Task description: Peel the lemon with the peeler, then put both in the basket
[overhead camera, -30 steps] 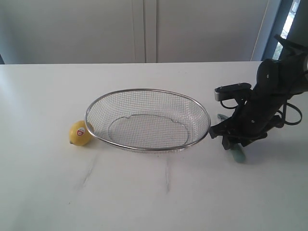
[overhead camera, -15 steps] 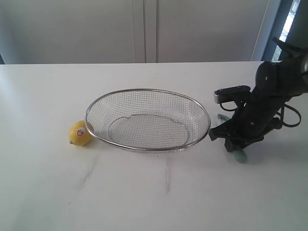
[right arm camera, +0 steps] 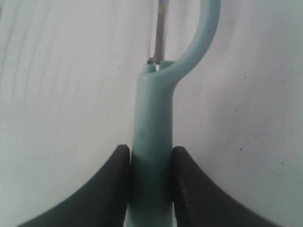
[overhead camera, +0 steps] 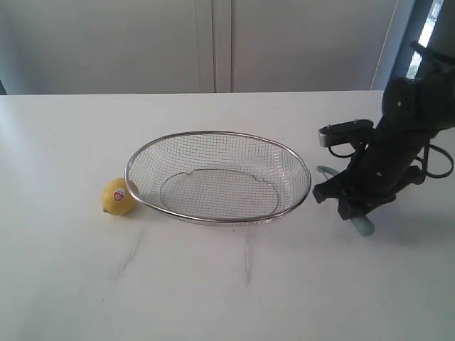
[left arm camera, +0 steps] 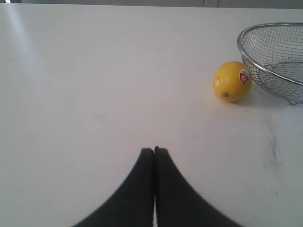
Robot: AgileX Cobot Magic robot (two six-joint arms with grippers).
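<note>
One basket lay empty mid-tabletop, with bare surface open along the near edge. One lemon sat just beside its rim, toward the left edge. Near the right edge, the right gripper pinched the one peeler by its handle. The left gripper was pressed together, holding nothing.

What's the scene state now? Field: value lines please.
basket: on table, empty
lemon: on table, outside basket, at its left end in the exterior view; unpeeled, sticker on
peeler: right of basket, handle gripped
left pincer: shut, holds nothing, apart from lemon
right pincer: shut on peeler handle
progress: peeling not begun
</note>
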